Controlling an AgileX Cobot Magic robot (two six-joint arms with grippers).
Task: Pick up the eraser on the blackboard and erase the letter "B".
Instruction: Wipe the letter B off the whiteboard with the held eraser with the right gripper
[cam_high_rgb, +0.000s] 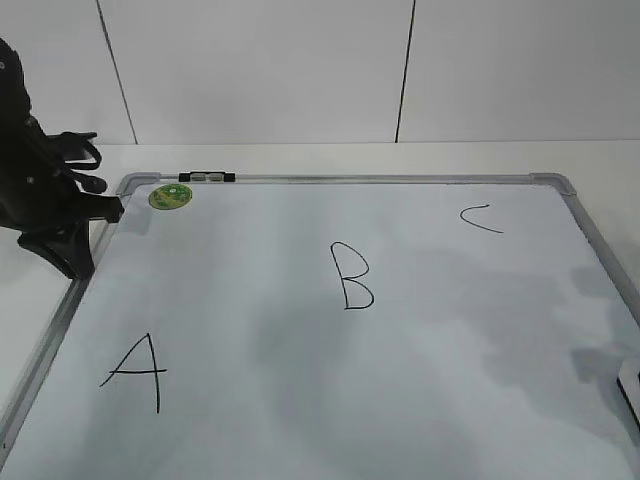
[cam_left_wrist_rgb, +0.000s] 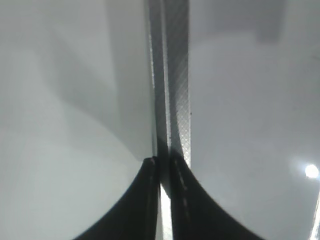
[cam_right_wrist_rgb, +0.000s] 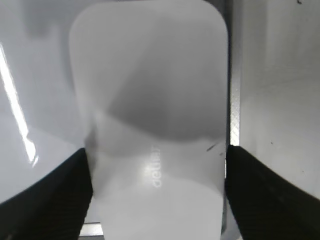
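The blackboard (cam_high_rgb: 250, 310) is a white board with a grey frame, lying flat. The letter "B" (cam_high_rgb: 352, 277) is drawn in black near its middle. The white eraser (cam_right_wrist_rgb: 150, 100) lies on the board beside the right frame rail; only a sliver of it shows at the right edge of the exterior view (cam_high_rgb: 632, 392). My right gripper (cam_right_wrist_rgb: 156, 155) is open, with a finger at each long side of the eraser. My left gripper (cam_left_wrist_rgb: 162, 162) is shut and empty over the board's left frame rail (cam_left_wrist_rgb: 177, 100), about level with the "B" in the exterior view (cam_high_rgb: 105, 210).
A black "A" (cam_high_rgb: 135, 372) is at the near left and a small "C" (cam_high_rgb: 480, 218) at the far right. A round green sticker (cam_high_rgb: 170, 196) and a black-and-silver clip (cam_high_rgb: 207, 177) sit at the far left corner. A white wall stands behind.
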